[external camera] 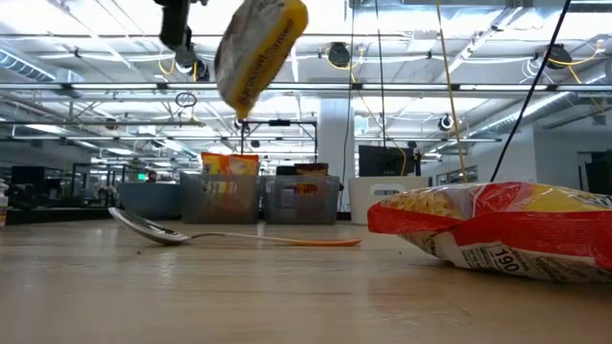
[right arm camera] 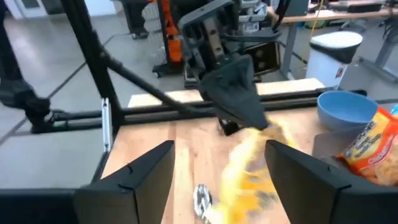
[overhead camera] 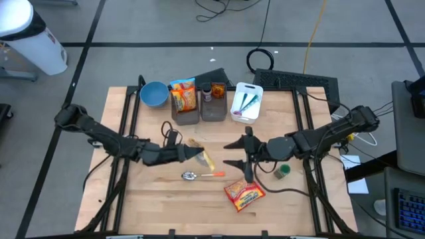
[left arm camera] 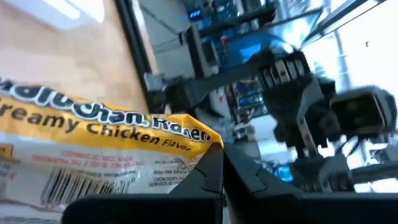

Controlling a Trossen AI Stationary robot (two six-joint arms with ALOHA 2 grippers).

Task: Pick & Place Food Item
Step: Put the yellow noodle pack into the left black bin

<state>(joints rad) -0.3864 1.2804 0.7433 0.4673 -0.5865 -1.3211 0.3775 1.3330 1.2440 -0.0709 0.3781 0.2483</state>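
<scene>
Ramen packet [overhead camera: 204, 158] pinched at one edge and carried clear of the table [overhead camera: 153, 206].

Hanging from the left tool [overhead camera: 187, 153], whose fingers are pressed together on its seam, the packet droops: I judge it light, with a crinkly, slick wrapper over a brittle noodle block, so a flat sealed edge is the safest hold. Below lies a spoon [overhead camera: 199, 175]; a second packet [overhead camera: 244, 194] rests nearer the right tool [overhead camera: 235, 153], which is spread and empty. Bins [overhead camera: 199, 106] stand beyond.
</scene>
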